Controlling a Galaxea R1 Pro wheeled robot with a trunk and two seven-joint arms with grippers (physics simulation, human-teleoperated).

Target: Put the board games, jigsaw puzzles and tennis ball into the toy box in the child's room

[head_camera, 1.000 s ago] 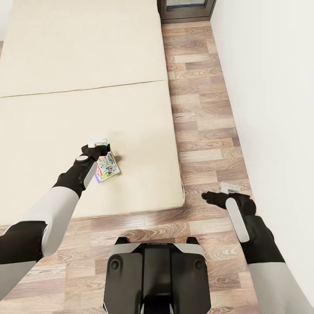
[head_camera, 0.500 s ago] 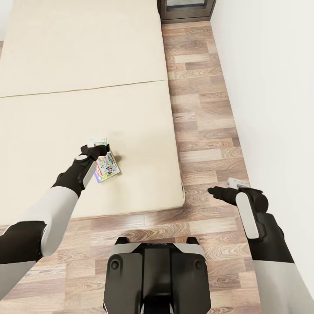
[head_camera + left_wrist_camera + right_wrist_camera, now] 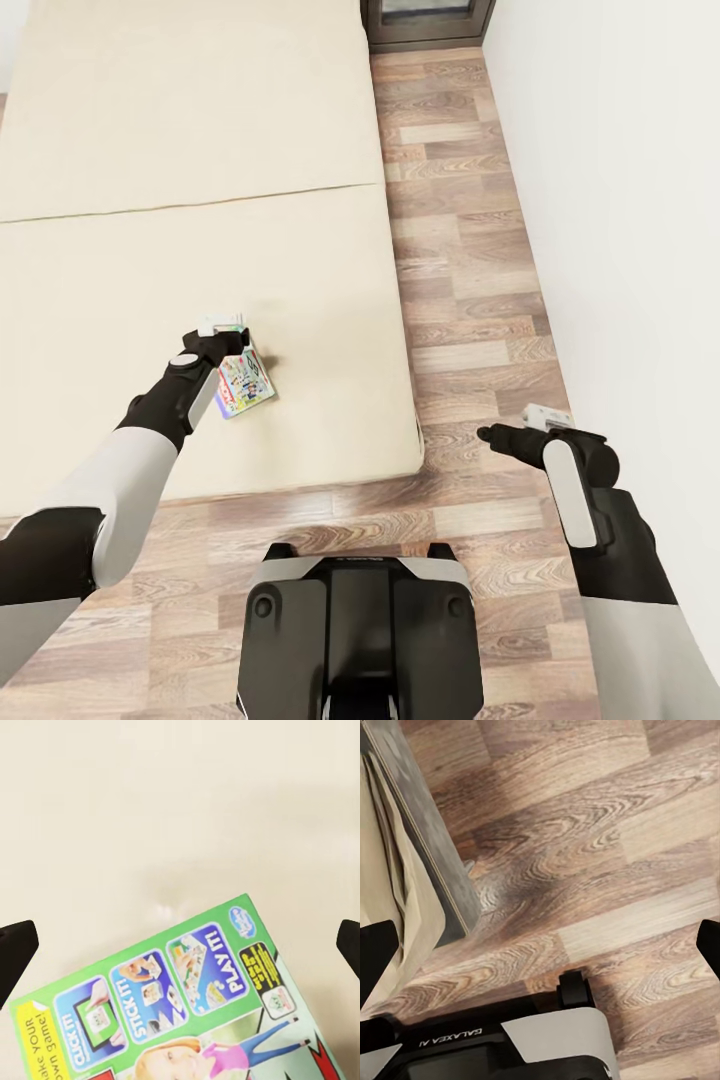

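Cream bed (image 3: 180,180) carries a board game (image 3: 246,383), seemingly angled diagonally.

A wood-plank floor (image 3: 470,300) in mixed brown and pale tones runs between the bedside and a plain white wall (image 3: 620,200). At the far end of that strip a dark cabinet (image 3: 428,22) with a pale panel in its front stands against the wall.

Colourful flat board game (image 3: 187,1009) lies on cream bed (image 3: 200,150).
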